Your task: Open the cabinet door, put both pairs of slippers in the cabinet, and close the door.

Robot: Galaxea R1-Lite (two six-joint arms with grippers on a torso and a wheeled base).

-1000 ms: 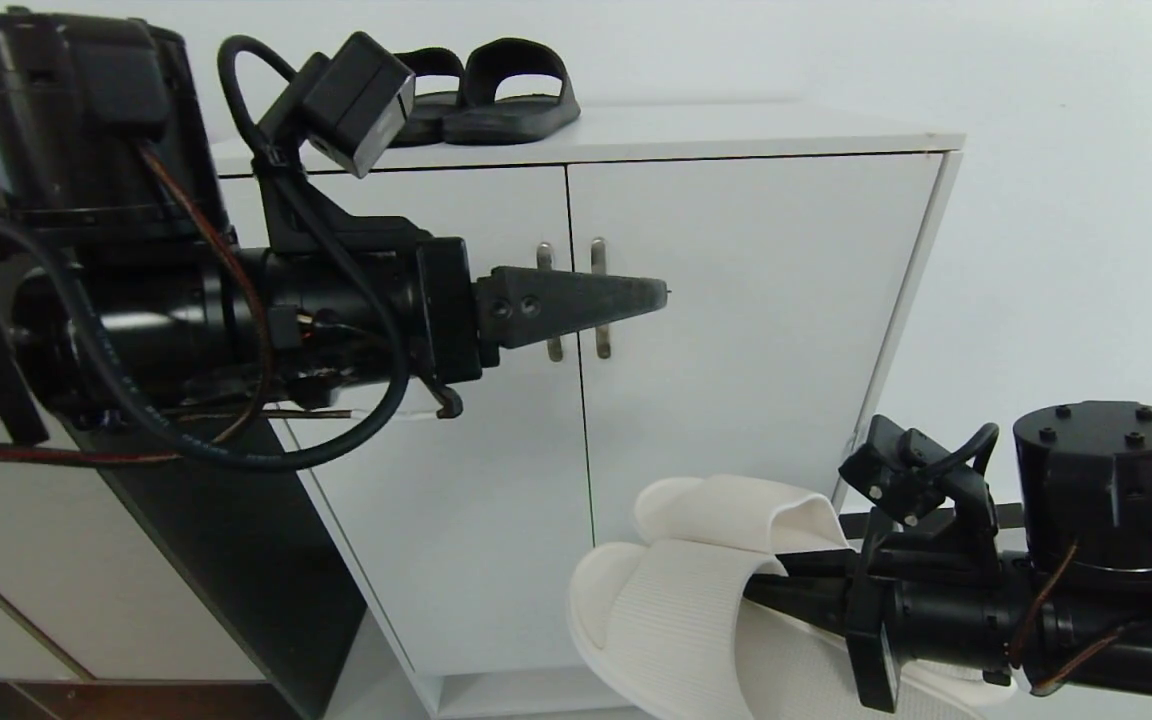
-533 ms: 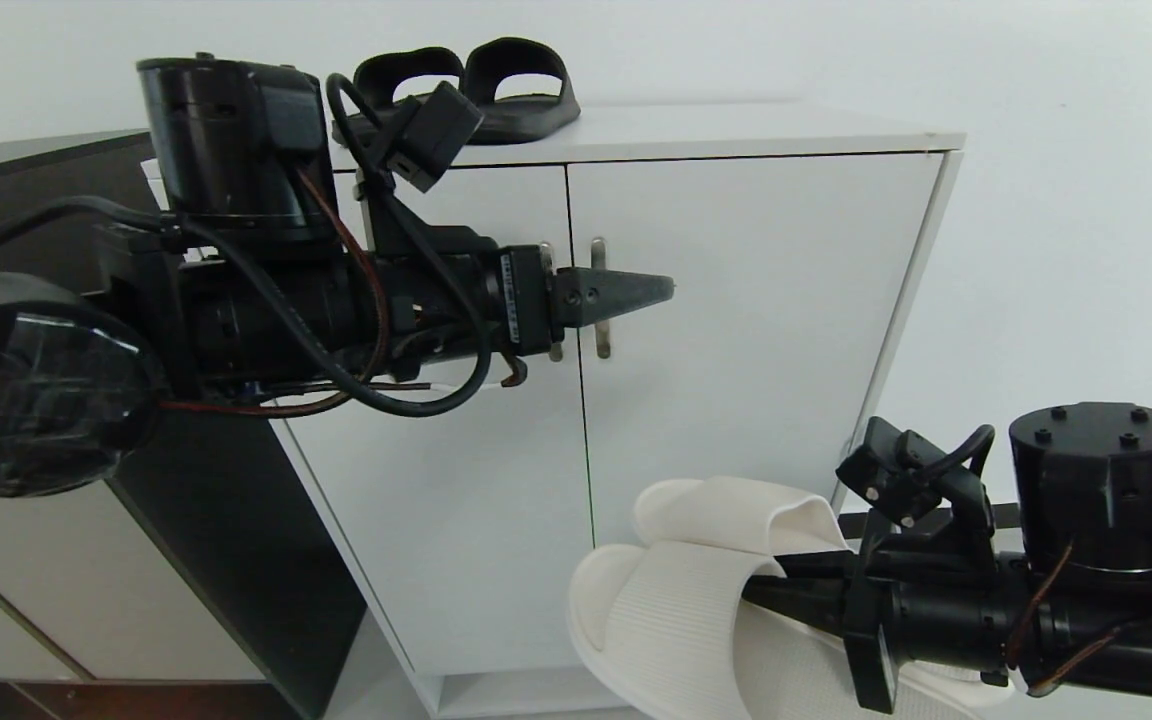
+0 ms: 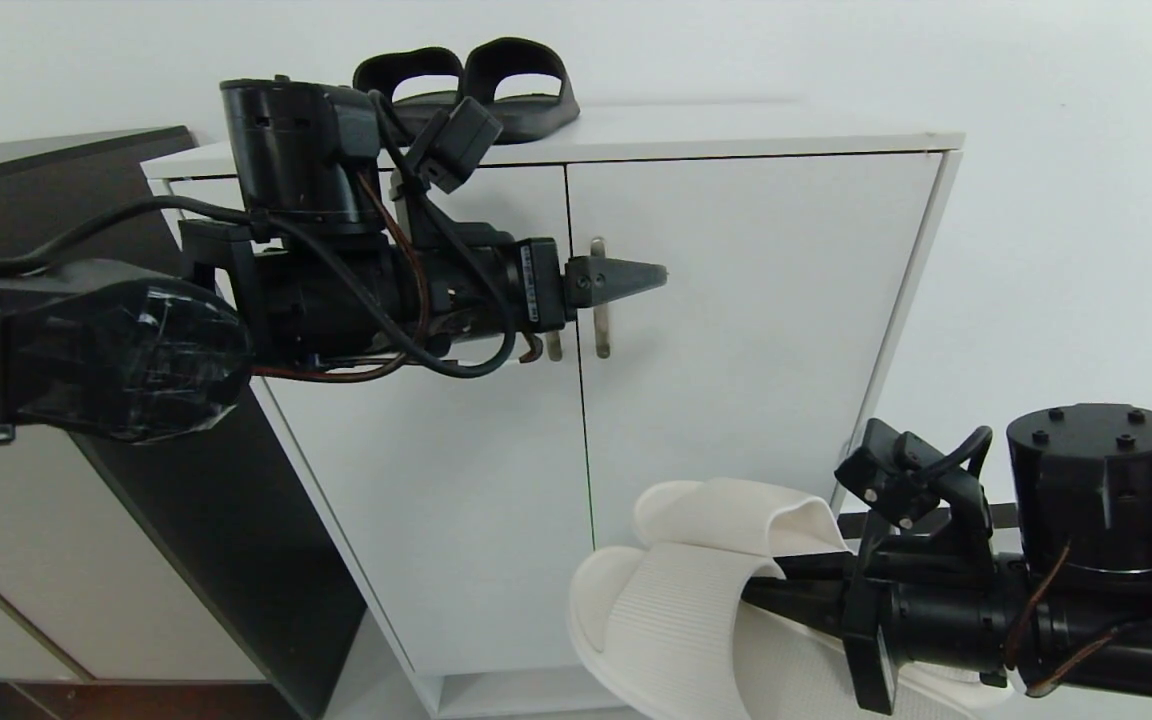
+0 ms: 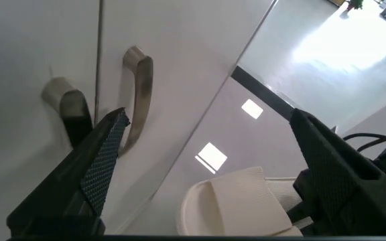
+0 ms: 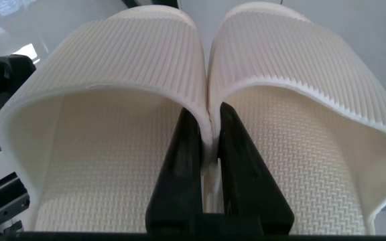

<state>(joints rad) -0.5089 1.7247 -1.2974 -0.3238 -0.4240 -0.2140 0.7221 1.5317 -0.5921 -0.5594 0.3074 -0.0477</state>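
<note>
The white cabinet [image 3: 756, 330] has both doors shut, with two metal handles [image 3: 597, 300] at the centre seam. A pair of black slippers [image 3: 481, 85] rests on its top. My left gripper [image 3: 636, 278] is open right at the handles. In the left wrist view one finger [image 4: 106, 157] lies close to the right door's handle [image 4: 139, 94], without gripping it. Low in front of the right door, my right gripper [image 3: 766, 590] is shut on the pair of white slippers [image 3: 676, 610], pinching their inner edges [image 5: 208, 100] together.
A dark slanted panel [image 3: 226, 530] adjoins the cabinet's left side. A plain white wall [image 3: 1066, 220] lies to the right of the cabinet. The cabinet has a low open plinth gap [image 3: 516, 690] at the floor.
My left arm has moved forward to the cabinet and come down slightly, bringing its gripper up to the handles. The right arm and the white slippers have stayed put.
</note>
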